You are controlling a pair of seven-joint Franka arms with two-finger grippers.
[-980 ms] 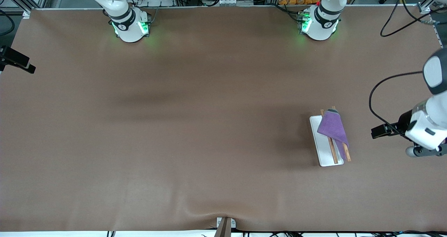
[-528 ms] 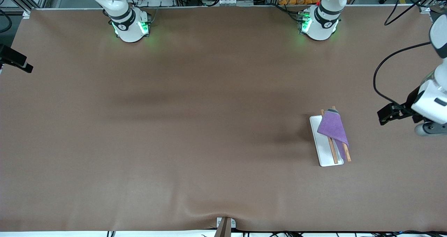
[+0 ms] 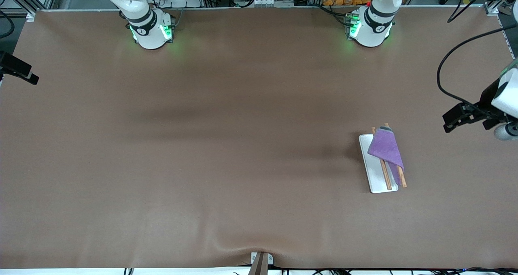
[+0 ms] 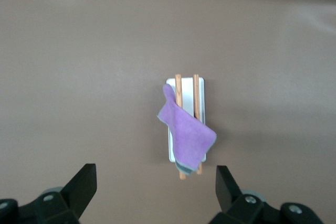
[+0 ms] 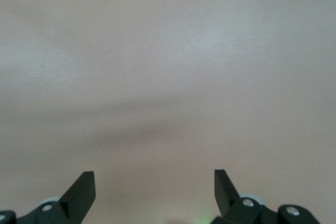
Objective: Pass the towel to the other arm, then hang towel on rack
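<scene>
Towel, a small soft purple microfibre cloth, draped askew over the two brown wooden rods of the white-based rack toward the left arm's end of the table; both the left gripper and right gripper hang apart and empty, and the cloth's seemingly lopsided overhang could let it slide off.

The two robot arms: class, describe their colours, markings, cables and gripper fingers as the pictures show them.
Both arms are glossy white with black joint bands; the right arm's base and left arm's base glow green. A black cable loops along the left arm's wrist. The left gripper and right gripper each have two black, wedge-shaped fingers on black bolted mounts.
</scene>
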